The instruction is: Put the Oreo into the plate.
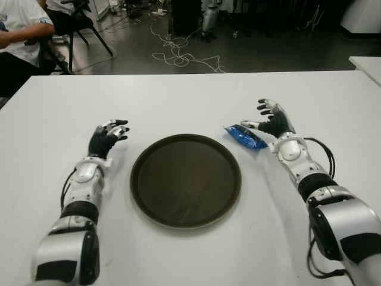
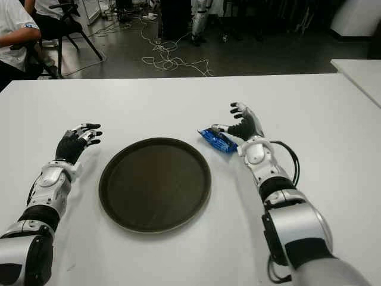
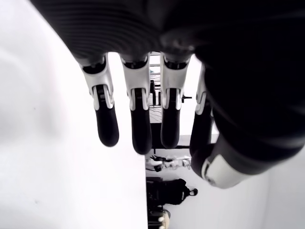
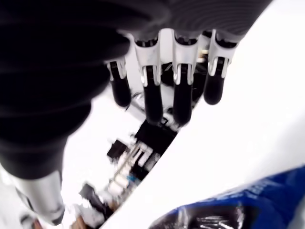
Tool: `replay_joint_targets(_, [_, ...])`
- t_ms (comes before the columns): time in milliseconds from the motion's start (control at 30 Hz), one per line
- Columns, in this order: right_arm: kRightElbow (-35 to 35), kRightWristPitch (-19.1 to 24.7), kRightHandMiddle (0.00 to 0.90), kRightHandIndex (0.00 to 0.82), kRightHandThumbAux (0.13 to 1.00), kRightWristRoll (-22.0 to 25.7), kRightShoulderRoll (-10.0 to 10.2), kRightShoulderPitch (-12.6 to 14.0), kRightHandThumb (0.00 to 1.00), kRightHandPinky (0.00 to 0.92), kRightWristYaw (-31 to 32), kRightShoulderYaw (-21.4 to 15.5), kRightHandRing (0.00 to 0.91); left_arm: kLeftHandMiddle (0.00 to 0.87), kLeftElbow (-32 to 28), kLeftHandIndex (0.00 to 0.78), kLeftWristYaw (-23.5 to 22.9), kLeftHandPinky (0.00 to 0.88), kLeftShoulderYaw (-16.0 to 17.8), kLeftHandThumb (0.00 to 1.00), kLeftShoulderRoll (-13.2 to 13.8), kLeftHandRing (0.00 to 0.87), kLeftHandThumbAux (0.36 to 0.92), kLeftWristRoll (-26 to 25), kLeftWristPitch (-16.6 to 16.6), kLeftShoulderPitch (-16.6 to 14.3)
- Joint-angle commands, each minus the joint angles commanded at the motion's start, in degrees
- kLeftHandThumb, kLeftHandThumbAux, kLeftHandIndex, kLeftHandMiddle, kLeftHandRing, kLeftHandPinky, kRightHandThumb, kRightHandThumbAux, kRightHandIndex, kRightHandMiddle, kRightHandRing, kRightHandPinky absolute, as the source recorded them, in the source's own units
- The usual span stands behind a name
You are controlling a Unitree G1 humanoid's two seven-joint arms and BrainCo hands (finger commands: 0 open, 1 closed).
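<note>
1. White table [image 1: 178,95] fills the near view. At the far left, beyond its edge, a person [image 1: 18,36] in a white shirt sits on a chair [image 1: 74,27].
2. Left hand [image 1: 107,138] shows over the table, left of the plate and apart from it. Fingers extended and loosely spread, holding nothing; the left wrist view shows four dark-tipped fingers [image 3: 136,119] hanging free with the white table and part of the room past them. Cannot tell whether the hand touches the table.
3. Plate [image 1: 186,180]: round, dark brown, raised rim, flat on the table between the two hands. Nothing lies in it.
4. Oreo pack [image 1: 245,136]: blue wrapper, lying on the table just beside the plate's upper right rim, outside the plate. Its long side runs at a slant.
5. Right hand [image 1: 274,119] sits just right of the Oreo pack, palm turned toward it, thumb reaching to the pack's near end; contact there is not clear. Fingers spread and uncurled, not wrapped round anything. The right wrist view shows them [image 4: 181,102] straight, with the blue wrapper [image 4: 248,205] below the palm.
6. Behind the table: dark floor with loose white cables [image 1: 178,53]. A second white table corner [image 1: 366,62] shows at the far right.
</note>
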Motion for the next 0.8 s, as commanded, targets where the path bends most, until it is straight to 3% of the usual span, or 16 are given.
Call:
replay_joint_targets(133, [-1.55, 5.13, 0.158, 0.143, 0.685, -3.87, 0.64, -3.58, 0.000, 0.158, 1.04, 4.01, 0.151, 0.280, -0.20, 0.398, 0.24, 0.296, -0.13, 0.669, -0.03, 0.281, 0.723, 0.07, 0.35, -0.14])
replay_joint_targets(500, [2.02, 8.28, 0.094, 0.109, 0.710, -7.59, 1.80, -4.86, 0.000, 0.092, -0.79, 7.97, 0.083, 0.285, 0.15, 0.398, 0.68, 0.300, -0.14, 0.671, 0.30, 0.283, 0.723, 0.18, 0.81, -0.45])
replay_joint_targets(800, [3.56, 8.35, 0.107, 0.128, 0.747, -8.76, 1.76, -4.29, 0.000, 0.099, -2.02, 9.55, 0.103, 0.281, 0.26, 0.398, 0.39, 0.296, -0.02, 0.671, 0.26, 0.279, 0.725, -0.02, 0.29, -0.28])
